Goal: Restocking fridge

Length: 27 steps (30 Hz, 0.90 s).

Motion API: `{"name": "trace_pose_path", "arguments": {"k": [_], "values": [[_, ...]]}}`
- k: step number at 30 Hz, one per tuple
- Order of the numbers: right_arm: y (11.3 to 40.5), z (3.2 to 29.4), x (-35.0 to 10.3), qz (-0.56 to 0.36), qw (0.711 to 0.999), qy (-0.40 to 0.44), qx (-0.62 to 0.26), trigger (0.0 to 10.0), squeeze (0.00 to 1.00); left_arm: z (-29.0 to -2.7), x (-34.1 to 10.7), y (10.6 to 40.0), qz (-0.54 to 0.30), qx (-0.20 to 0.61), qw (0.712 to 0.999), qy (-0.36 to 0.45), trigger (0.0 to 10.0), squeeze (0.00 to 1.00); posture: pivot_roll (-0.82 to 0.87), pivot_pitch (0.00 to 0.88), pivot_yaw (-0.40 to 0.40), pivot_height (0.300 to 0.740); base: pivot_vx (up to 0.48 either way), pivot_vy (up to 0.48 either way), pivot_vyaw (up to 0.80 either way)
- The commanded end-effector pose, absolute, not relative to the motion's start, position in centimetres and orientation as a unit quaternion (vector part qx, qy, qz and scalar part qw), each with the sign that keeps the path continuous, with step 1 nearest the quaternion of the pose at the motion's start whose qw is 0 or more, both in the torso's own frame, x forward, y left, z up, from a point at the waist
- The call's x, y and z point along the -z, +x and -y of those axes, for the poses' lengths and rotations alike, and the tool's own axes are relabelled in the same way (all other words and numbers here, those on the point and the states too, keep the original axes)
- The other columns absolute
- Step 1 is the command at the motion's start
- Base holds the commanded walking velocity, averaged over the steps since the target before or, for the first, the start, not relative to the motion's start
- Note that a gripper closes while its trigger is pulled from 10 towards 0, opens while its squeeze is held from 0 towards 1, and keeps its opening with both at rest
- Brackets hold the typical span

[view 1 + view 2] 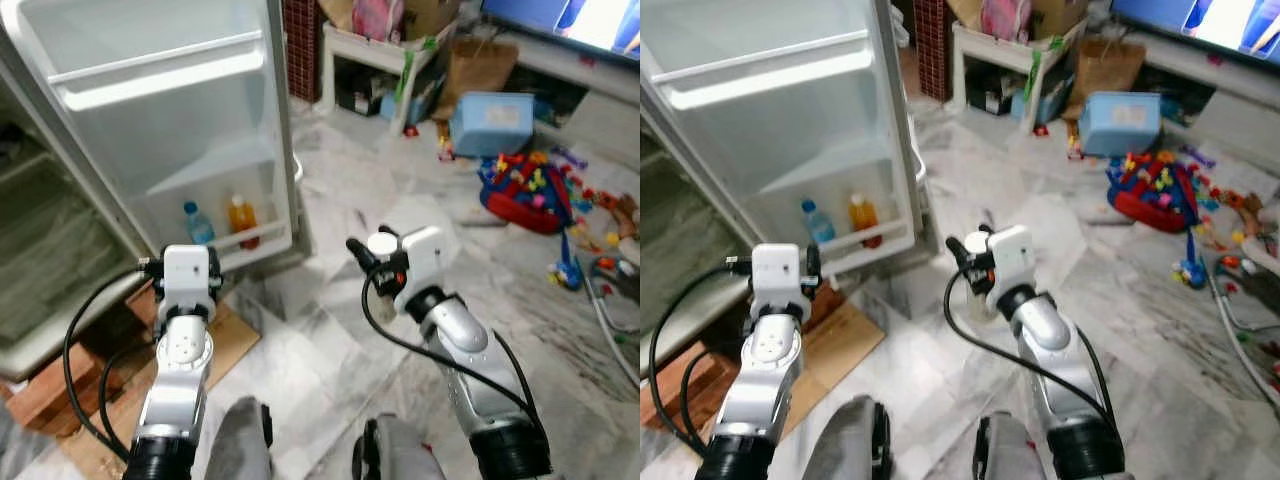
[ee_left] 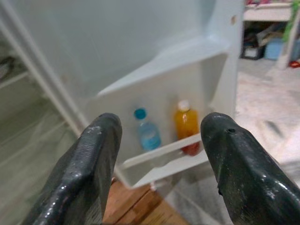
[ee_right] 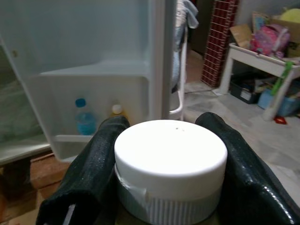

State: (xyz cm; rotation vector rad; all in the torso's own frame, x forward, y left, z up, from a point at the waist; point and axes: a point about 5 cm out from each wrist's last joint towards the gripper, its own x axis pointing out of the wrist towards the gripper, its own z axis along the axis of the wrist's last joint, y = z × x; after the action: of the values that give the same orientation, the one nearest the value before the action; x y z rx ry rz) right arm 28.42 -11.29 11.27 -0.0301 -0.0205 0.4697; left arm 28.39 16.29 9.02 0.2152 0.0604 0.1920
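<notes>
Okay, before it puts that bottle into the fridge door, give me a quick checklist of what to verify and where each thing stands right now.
1. Grip: the right gripper is shut on the white-capped bottle, a finger on each side of the cap. Ok.
2. Fridge door open: it is swung wide, with the inner shelves facing the robot. Ok.
3. Room on the bottom door shelf: the blue-capped bottle and orange bottle stand there, with a gap beside them. Probably ok.
4. Left gripper: open, holding nothing, pointed at the door shelf. Ok.
5. Whether the bottle body will fit under the shelf above: cannot tell; its body is hidden.
</notes>
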Motion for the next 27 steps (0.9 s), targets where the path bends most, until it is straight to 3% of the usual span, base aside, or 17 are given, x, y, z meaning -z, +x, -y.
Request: {"name": "trace_pose_path", "arguments": {"k": [1, 12, 24, 27], "values": [[28.4, 11.1, -12.5, 0.037, 0.97, -0.016, -0.241, 10.0, 0.0, -16.3, -9.3, 28.5, -0.025, -0.096, 0.989, 0.108, 10.0, 0.0, -0.02, 0.134, 0.003, 0.74, 0.0, 0.0, 0.0], [28.2, 10.5, -12.6, 0.041, 0.964, -0.015, -0.263, 10.0, 0.0, -16.2, -9.4, 28.7, -0.022, -0.096, 0.989, 0.106, 10.0, 0.0, -0.02, 0.128, 0.002, 0.74, 0.0, 0.0, 0.0], [28.0, 10.4, -12.7, 0.043, 0.961, -0.011, -0.272, 10.0, 0.0, -16.2, -9.3, 28.8, -0.023, -0.1, 0.99, 0.101, 10.0, 0.0, -0.03, 0.129, 0.002, 0.74, 0.285, 0.376, 0.0], [28.0, 10.0, -13.1, 0.052, 0.957, -0.01, -0.286, 10.0, 0.0, -16.2, -9.4, 28.9, -0.024, -0.109, 0.988, 0.103, 10.0, 0.0, -0.03, 0.129, 0.003, 0.74, 0.0, 0.0, 0.0]]}}
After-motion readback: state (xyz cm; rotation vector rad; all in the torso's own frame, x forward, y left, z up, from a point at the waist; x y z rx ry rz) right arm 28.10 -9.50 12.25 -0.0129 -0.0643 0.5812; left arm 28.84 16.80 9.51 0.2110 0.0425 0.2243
